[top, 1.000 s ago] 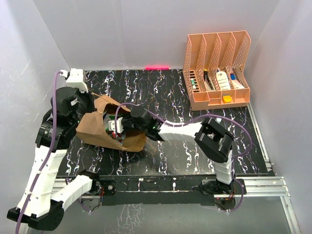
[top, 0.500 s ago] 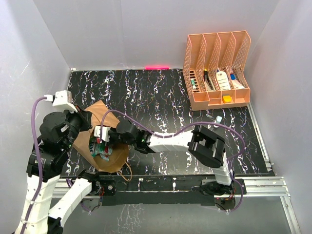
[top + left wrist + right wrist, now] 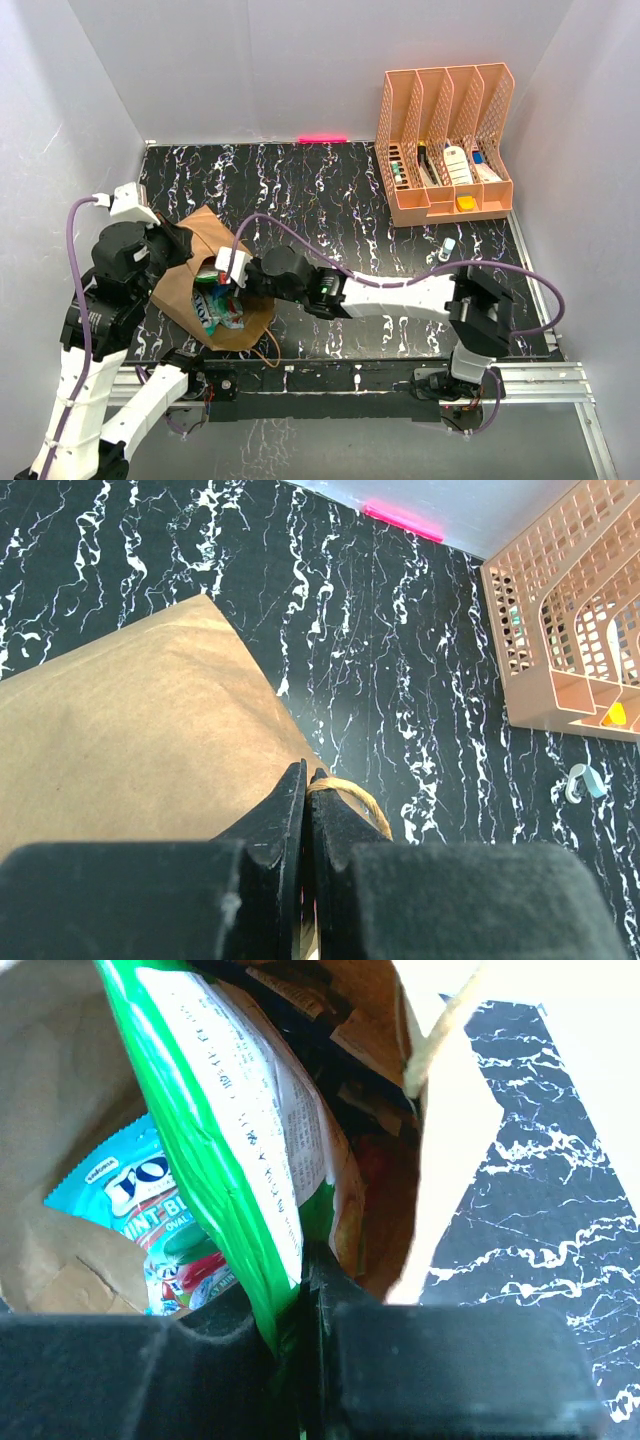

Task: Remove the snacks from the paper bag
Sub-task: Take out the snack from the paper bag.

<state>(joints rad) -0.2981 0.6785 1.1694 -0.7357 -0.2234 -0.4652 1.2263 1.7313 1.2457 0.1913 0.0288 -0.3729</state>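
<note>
The brown paper bag [image 3: 200, 275] lies at the table's front left, mouth toward the front. My left gripper [image 3: 306, 780] is shut on the bag's twisted handle [image 3: 355, 795]. My right gripper [image 3: 232, 278] reaches into the mouth and is shut on the large green packet [image 3: 210, 1150], which stands edge-on between the fingers. A teal-green packet [image 3: 150, 1220] lies deeper in the bag and shows in the top view [image 3: 220, 310]. A dark packet [image 3: 300, 1000] and a red one [image 3: 370, 1160] sit behind the green one.
An orange file rack [image 3: 445, 140] with small bottles and tubes stands at the back right. A small pale tube [image 3: 448, 245] lies on the table in front of it. A pink strip [image 3: 322, 138] marks the back edge. White walls enclose the table.
The bag swung round in about the same spot with its mouth up. My right arm stretched out and its gripper rose, shut on the green packet.
</note>
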